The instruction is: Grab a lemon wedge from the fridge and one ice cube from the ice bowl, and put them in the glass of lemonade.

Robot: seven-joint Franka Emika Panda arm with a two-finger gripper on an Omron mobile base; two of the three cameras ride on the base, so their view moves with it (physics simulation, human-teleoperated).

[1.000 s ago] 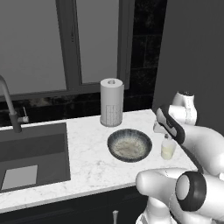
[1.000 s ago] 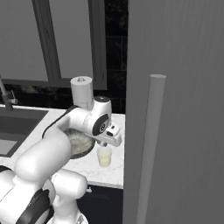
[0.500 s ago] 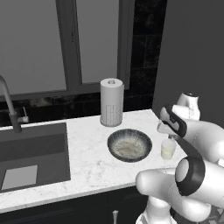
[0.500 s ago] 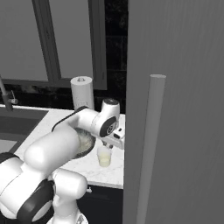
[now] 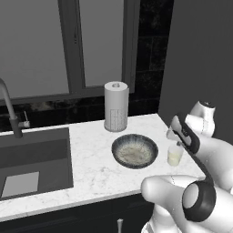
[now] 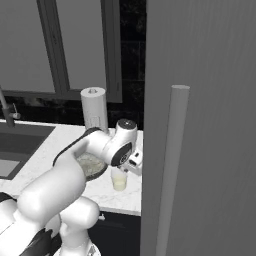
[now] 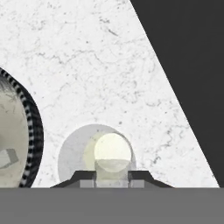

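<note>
Since a second ago I'm lowering the gripper [image 7: 112, 177], pinched on an ice cube [image 7: 112, 172], over the glass of lemonade [image 5: 174, 154] right of the ice bowl [image 5: 134, 150].

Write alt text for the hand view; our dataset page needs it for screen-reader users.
Seen from above, the end effector hangs directly over a small clear tumbler of pale yellow lemonade on a white marble counter. A dark-rimmed shallow bowl with a pale inside sits at the left edge.

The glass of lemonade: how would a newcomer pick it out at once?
Start at the white marble counter right of the sink. Near its right end sits the ice bowl, and just right of it stands the glass of lemonade: a small clear tumbler of pale yellow liquid, far narrower than the bowl.
</note>
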